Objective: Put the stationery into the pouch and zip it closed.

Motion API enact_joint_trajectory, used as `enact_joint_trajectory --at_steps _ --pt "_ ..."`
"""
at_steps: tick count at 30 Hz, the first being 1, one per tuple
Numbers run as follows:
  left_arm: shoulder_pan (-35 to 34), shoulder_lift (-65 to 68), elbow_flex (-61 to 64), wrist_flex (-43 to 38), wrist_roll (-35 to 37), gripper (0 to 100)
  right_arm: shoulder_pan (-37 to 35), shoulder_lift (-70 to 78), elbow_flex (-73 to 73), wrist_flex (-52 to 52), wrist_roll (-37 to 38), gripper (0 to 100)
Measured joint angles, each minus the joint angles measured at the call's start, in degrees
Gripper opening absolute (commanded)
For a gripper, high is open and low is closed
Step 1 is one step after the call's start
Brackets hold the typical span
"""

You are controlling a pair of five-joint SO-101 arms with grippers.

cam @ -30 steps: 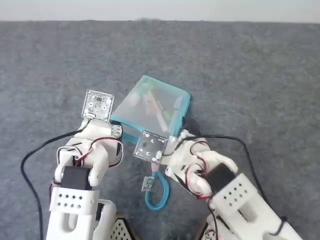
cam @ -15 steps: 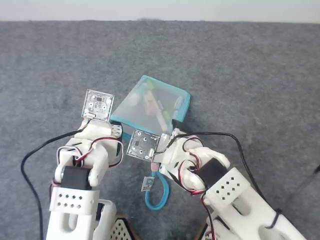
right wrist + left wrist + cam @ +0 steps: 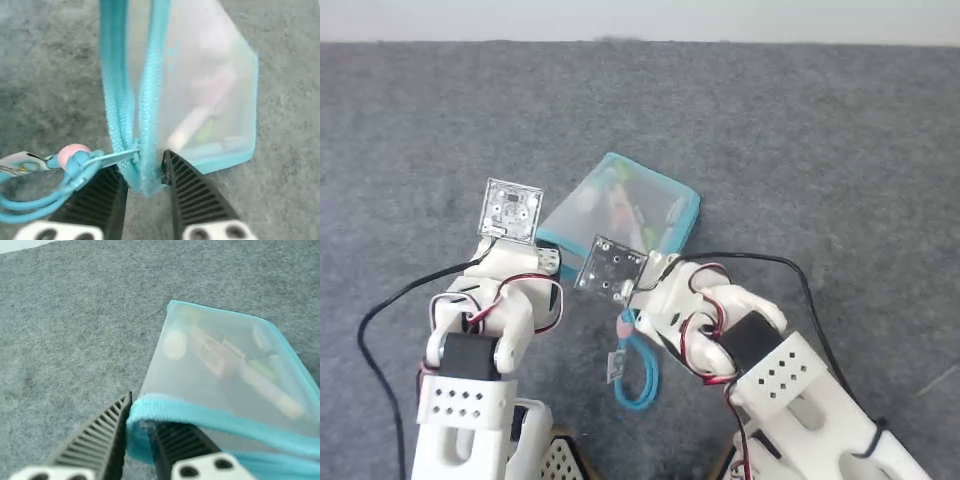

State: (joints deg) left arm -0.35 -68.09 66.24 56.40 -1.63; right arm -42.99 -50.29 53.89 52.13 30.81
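From above, a translucent fabric pouch with turquoise trim (image 3: 620, 205) lies on the grey felt-covered desk (image 3: 840, 150), with pens and other stationery (image 3: 625, 212) showing through its wall. The left arm (image 3: 485, 320) stands at the pouch's near left corner and the right arm (image 3: 740, 340) at its near edge. A turquoise cord loop (image 3: 642, 375) trails from that edge across the desk between the two arms.

In the left wrist view, the left pincer (image 3: 137, 422) is clamped on the pouch's turquoise zip edge, one ribbed black finger on each side of the band.

In the right wrist view, the right pincer (image 3: 145, 185) pinches the end of the zip band. The metal pull sits just beside its fingers, tied to a pink bead (image 3: 72, 152) and the cord loop
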Motion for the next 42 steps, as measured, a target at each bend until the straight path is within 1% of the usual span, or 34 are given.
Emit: enact_joint_trajectory --at_steps 4,7,12,16,20,28,34,38,40,42 --pt "0.0 0.0 -0.62 0.62 0.0 8 1.76 0.0 -1.05 0.0 -0.53 0.7" --pt "0.0 0.0 -3.34 3.87 0.0 12 3.52 0.0 -1.76 0.0 -2.55 0.7" --pt "0.09 0.0 -10.2 13.1 -2.37 12 7.03 4.84 -7.38 0.18 -5.71 0.7" --pt "0.26 -0.97 -11.34 15.56 -2.73 12 8.09 12.4 -13.71 0.79 -8.7 0.7" --pt "1.58 -7.65 -11.43 17.93 -5.36 12 8.7 19.08 -19.6 0.79 -11.08 0.7" --pt "3.69 -17.85 -10.73 18.29 -7.12 13 9.93 26.2 -27.34 4.22 -13.8 0.7" --pt "3.69 -24.53 -10.73 18.29 -5.36 24 11.69 26.55 -27.52 4.75 -14.95 0.7" --pt "4.13 -25.58 -8.0 17.93 -5.36 25 11.78 26.55 -27.52 4.75 -14.95 0.7" --pt "5.36 -25.58 -6.15 17.41 -5.36 25 11.78 26.55 -27.52 5.19 -14.95 0.7" --pt "8.53 -24.88 -4.92 17.41 -5.54 25 11.78 26.55 -27.52 6.15 -14.95 0.7"
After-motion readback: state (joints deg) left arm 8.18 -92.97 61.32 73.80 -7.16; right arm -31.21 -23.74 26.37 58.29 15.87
